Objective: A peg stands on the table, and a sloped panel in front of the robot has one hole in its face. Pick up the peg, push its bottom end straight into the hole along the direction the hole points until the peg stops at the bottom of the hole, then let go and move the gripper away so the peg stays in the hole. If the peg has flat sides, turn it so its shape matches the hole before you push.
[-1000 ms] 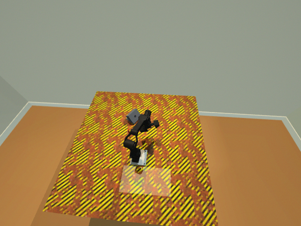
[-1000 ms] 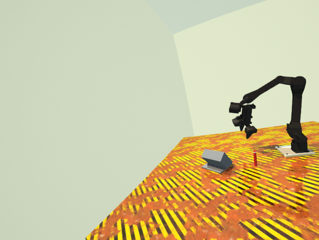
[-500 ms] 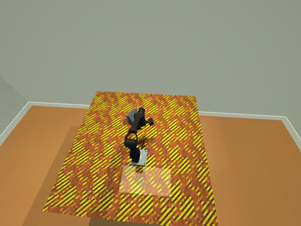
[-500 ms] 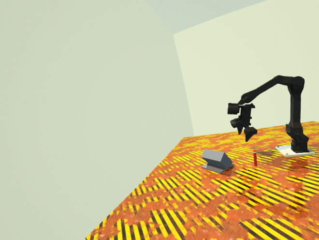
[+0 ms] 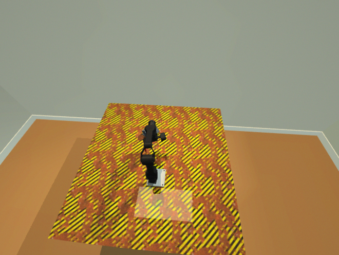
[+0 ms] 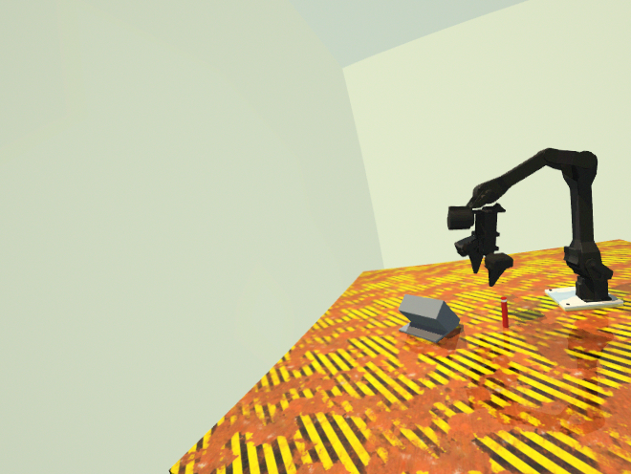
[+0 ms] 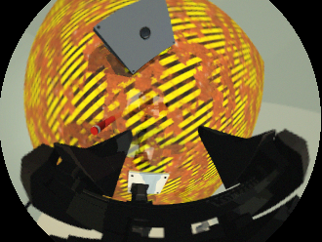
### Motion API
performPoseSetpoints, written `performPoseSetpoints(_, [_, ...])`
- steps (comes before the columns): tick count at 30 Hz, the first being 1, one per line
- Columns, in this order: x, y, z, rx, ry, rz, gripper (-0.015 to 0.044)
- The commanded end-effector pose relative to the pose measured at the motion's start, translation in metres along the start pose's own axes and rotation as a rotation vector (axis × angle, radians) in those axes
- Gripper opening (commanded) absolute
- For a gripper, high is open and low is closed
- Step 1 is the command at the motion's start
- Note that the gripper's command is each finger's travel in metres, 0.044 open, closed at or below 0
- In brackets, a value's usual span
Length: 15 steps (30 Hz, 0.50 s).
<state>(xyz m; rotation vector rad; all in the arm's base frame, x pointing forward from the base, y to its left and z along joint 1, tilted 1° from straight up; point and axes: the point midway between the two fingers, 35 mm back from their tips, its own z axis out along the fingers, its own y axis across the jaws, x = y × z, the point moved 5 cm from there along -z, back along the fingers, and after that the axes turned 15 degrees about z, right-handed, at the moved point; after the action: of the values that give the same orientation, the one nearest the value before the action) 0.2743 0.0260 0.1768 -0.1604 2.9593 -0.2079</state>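
Note:
A slim red peg with a pale band near its top stands upright on the table. In the top view the arm mostly hides it. A grey sloped panel stands farther from the arm base than the peg; in the top view it is mostly hidden behind the arm. Its face has one dark, round-looking hole. My gripper is open and empty, pointing down. It is above the height of the peg's top. In the wrist view the peg lies left of the gap between the fingers, near the left fingertip.
The arm's white base plate is fixed on the yellow, black and rust patterned table. The sloped panel is the only obstacle beside the peg. A pale translucent rectangle shows on the table behind the base.

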Motion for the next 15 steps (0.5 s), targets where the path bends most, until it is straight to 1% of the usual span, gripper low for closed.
performPoseSetpoints(1, [-0.001, 0.018, -0.003, -0.036, 0.019, 0.004, 0.044])
performPoseSetpoints(15, [0.006, 0.071, -0.013, -0.118, 0.092, 0.014, 0.044])
